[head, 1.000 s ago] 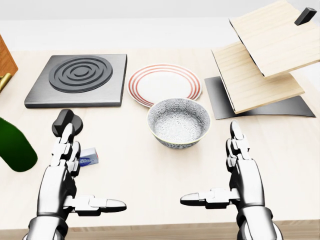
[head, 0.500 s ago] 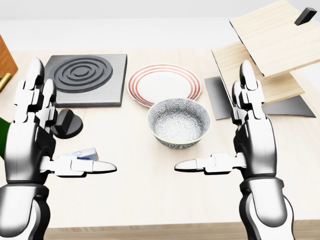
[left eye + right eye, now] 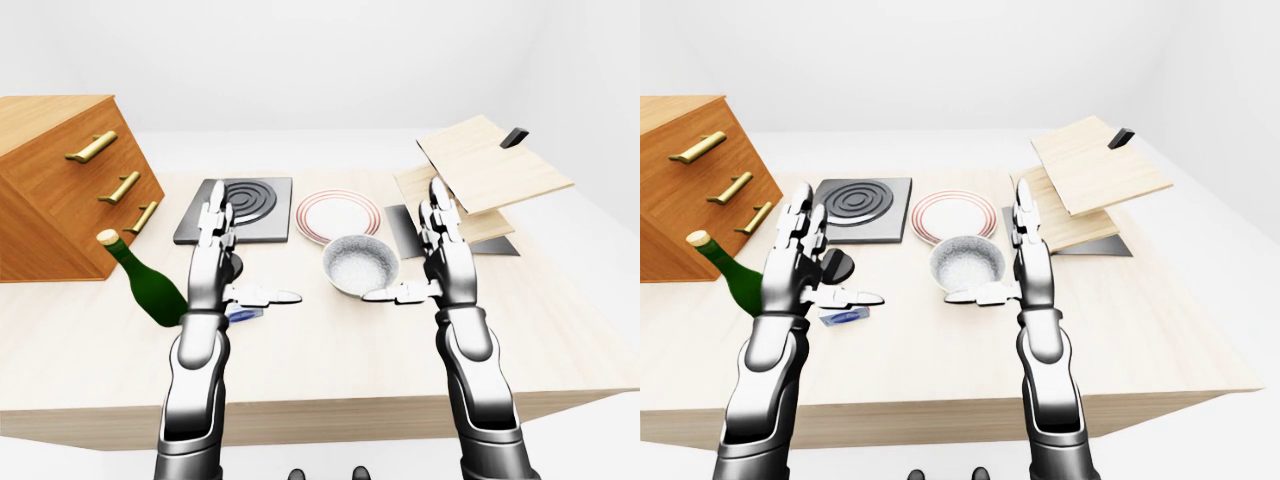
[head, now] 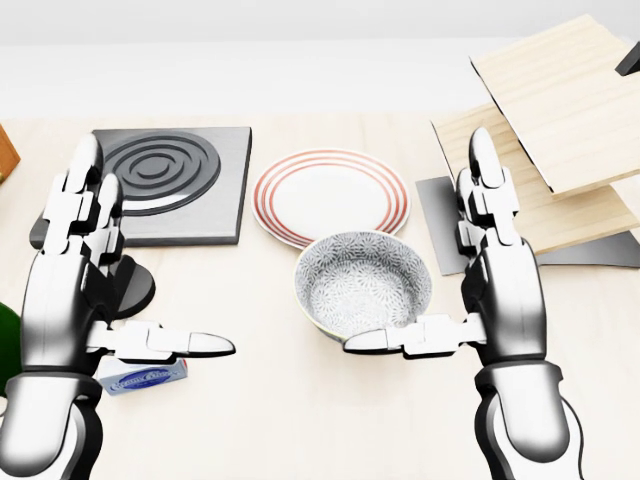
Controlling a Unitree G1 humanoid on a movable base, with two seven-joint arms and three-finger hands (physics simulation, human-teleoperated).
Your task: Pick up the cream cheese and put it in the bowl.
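Observation:
The cream cheese (image 4: 145,377) is a small blue-and-white box lying flat on the wooden table at the lower left of the head view, just under my left thumb. It also shows in the right-eye view (image 3: 845,317). The patterned grey bowl (image 4: 362,283) stands upright and empty mid-table, between my hands. My left hand (image 4: 95,290) is open, fingers pointing up, thumb stretched right, held above the box without touching it. My right hand (image 4: 475,290) is open and empty just right of the bowl, its thumb pointing left at the bowl's rim.
A black hob plate (image 4: 160,180) and a red-ringed plate (image 4: 330,195) lie above the bowl. A black knob-like object (image 4: 135,288) sits behind my left hand. A green bottle (image 3: 150,283) and a wooden drawer cabinet (image 3: 60,190) stand at left. Tilted wooden boards (image 4: 560,110) and a dark mat (image 4: 600,250) are at right.
Both hands have risen from low over the table to upright, still open. The head view has shifted, so the table's things now sit lower and larger.

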